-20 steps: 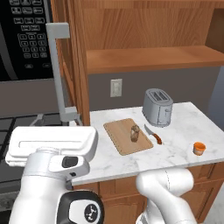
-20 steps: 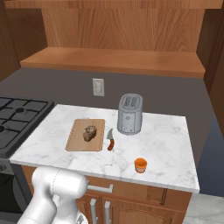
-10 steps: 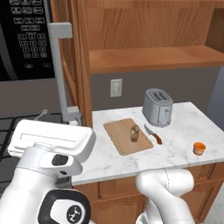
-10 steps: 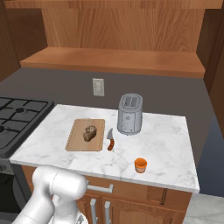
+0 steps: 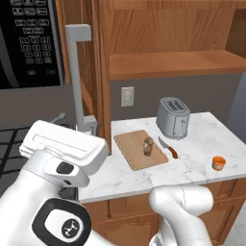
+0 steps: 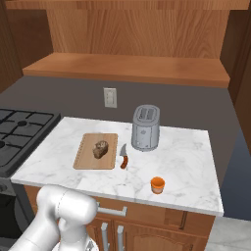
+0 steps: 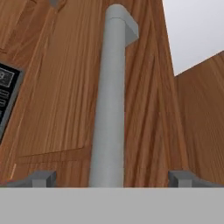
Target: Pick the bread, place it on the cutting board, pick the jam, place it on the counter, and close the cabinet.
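At the cabinet (image 5: pixel 98 72) door: one job left.
Bread (image 6: pixel 100 149) sat on the cutting board (image 6: pixel 86 159), jam (image 6: pixel 157 185) on the worktop (image 6: pixel 186 157); the tool (image 7: pixel 112 178) gaped wide, straddling the door's handle (image 7: pixel 109 109), door unclosed.

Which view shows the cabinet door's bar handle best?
The hand view: the handle runs up the frame, between the open gripper's fingertips. The left base view shows it smaller; the right base view gives nothing clear.

bread (image 6: pixel 100 149) on cutting board (image 6: pixel 86 159) | jam (image 6: pixel 157 185) on counter (image 6: pixel 186 157) | cabinet (image 5: pixel 91 72) open
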You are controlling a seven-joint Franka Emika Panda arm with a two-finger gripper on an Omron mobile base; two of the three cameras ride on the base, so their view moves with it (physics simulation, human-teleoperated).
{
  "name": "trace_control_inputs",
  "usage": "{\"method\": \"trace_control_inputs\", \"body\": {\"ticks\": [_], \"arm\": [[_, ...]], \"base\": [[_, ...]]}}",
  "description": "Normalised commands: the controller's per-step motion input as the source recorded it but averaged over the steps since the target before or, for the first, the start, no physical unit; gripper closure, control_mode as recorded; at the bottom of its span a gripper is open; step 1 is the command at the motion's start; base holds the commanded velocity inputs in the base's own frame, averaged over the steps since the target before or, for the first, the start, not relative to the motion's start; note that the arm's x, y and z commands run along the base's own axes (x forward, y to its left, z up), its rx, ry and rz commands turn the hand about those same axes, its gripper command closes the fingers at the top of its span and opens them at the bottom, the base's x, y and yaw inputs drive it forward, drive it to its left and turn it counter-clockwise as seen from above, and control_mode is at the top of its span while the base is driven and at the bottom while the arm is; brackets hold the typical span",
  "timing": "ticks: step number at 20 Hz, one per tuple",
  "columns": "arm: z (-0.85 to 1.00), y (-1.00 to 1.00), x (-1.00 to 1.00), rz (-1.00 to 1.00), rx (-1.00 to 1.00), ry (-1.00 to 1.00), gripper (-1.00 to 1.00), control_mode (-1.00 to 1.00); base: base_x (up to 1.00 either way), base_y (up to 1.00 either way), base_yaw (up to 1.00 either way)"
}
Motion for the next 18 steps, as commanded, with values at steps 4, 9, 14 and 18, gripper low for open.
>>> {"method": "trace_control_inputs", "body": {"ticks": [4,9,14,18], "arm": [[0.0,-0.47,0.34,-0.07,0.03,-0.04,-1.0,-1.0],[0.0,-0.48,0.32,-0.06,0.03,-0.04,-1.0,-1.0],[0.0,-0.49,0.29,-0.06,0.03,-0.04,-1.0,-1.0],[0.0,-0.52,0.24,-0.06,0.02,-0.03,-1.0,-1.0]], "base": [[0.0,0.0,0.0],[0.0,0.0,0.0],[0.0,0.0,0.0],[0.0,0.0,0.0]]}}
